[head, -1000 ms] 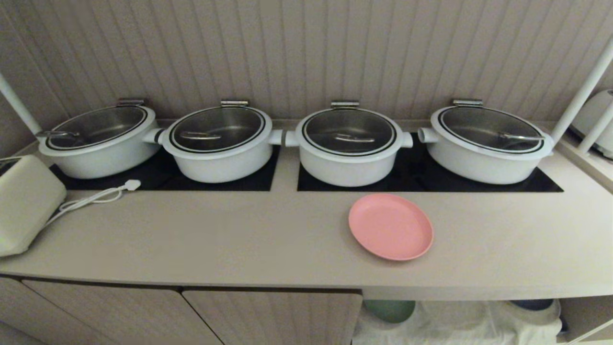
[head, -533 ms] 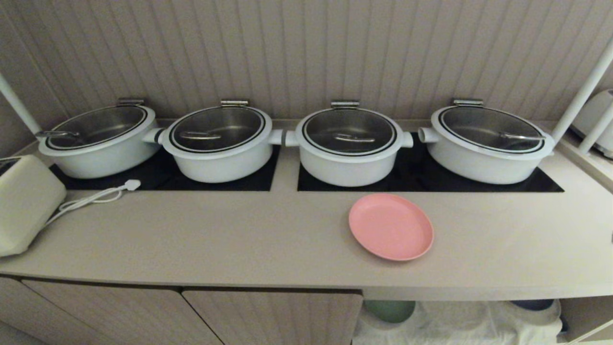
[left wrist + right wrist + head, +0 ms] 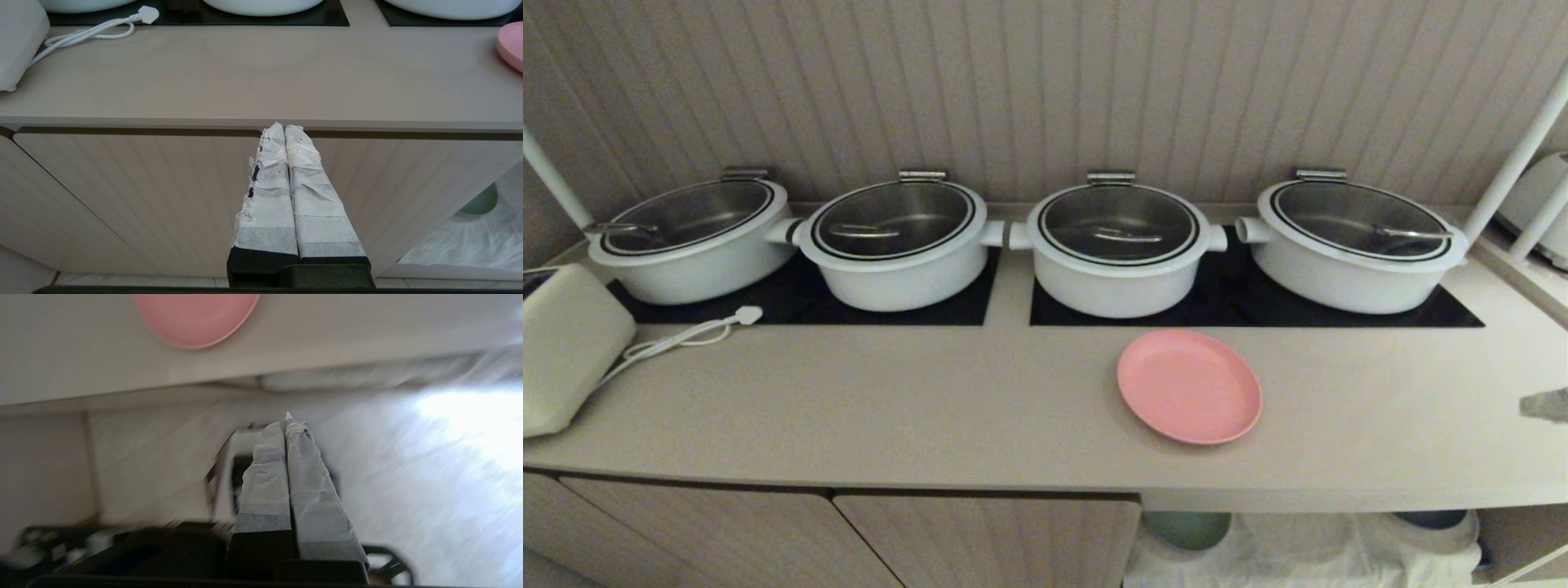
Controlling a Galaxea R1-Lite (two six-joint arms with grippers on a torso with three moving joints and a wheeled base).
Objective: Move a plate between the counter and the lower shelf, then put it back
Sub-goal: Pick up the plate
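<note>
Matte pink plate (image 3: 1189, 386) on smooth beige counter (image 3: 931, 408); glossy white pots (image 3: 1116, 249).

Kitchen; four lidded white pots (image 3: 1116, 249) on black hobs (image 3: 1241, 306); beige counter (image 3: 931, 408)

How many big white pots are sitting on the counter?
4, in a row along the back of the counter, each with a glass lid: far-left pot, second pot, third pot just behind the pink plate, far-right pot. None seems hidden.

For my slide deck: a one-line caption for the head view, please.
Pink plate on the beige counter before four lidded white pots, right gripper at the edge.
</note>
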